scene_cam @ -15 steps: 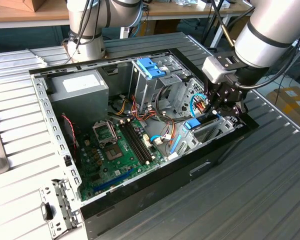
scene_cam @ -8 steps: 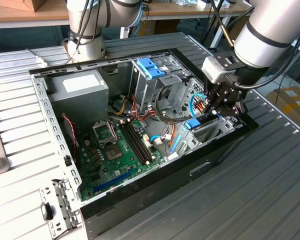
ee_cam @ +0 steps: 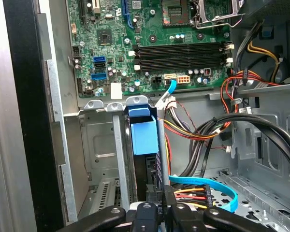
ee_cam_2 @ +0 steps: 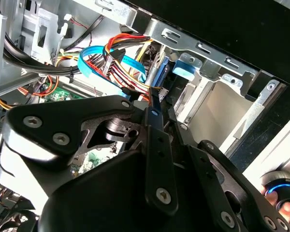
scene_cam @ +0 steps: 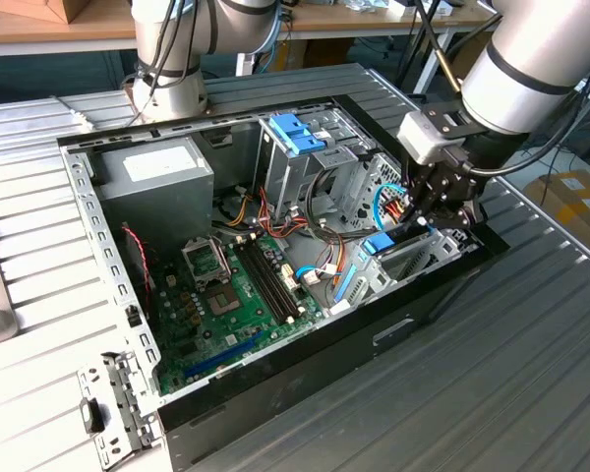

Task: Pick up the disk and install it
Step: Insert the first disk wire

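Work surface: a ribbed grey metal table (scene_cam: 531, 374) made of slatted aluminium profiles. An open black PC case (scene_cam: 275, 383) is laid on its side directly on it, approx. at the centre, interior facing up. A loose perforated metal bracket (scene_cam: 113, 408) is seen on the slats just beside the case's near corner, at the exterior view's left.

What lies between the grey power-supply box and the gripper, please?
In the exterior view, the metal drive cage with its blue clip and a tangle of coloured cables lie between them.
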